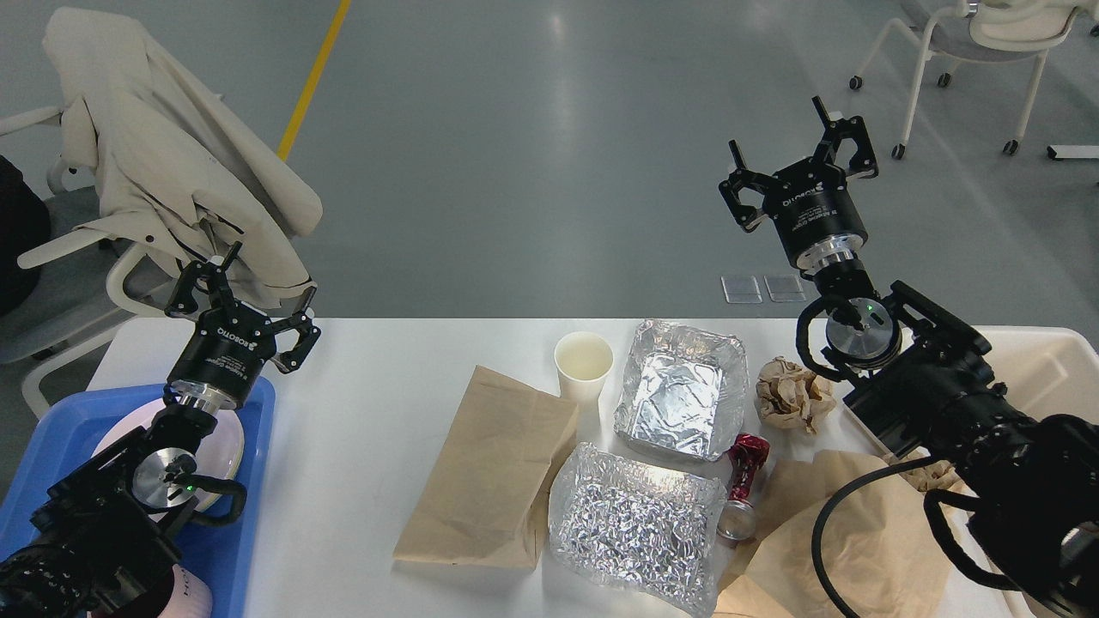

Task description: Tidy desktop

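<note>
Room: a grey glossy floor point(532, 154) stretches beyond the table, with a yellow line point(313, 81) running across it at far left.
Chairs: one chair draped with a cream coat point(172, 154) stands far left; a white wheeled chair point(970, 51) stands far right.
Desktop: the white desktop point(403, 360) fills the near half of the head view, reaching from the blue tray on the left to the cream bin on the right.
Blue tray: the blue tray point(258, 481) sits on the near-left corner, holding a white plate point(227, 446) partly hidden by the left arm.
Cream bin: the cream bin point(1047, 369) is at the right edge, mostly behind the right arm.
Middle items: a flat brown paper bag point(494, 468) lies left of centre; a paper cup point(584, 365) stands upright just beyond it.
Foil: an empty foil tray point(683, 399) sits right of the cup; a crinkled foil sheet point(631, 524) lies nearer.
Small items: a crushed clear plastic bottle with a red label point(745, 468) lies between the foil pieces and a second brown bag point(850, 549); a crumpled paper ball point(792, 393) rests farther right.
Left gripper: the left gripper point(245, 296) hovers over the far-left edge, fingers spread, holding nothing.
Right gripper: the right gripper point(798, 159) is raised above the far-right side, fingers spread wide, holding nothing.
</note>
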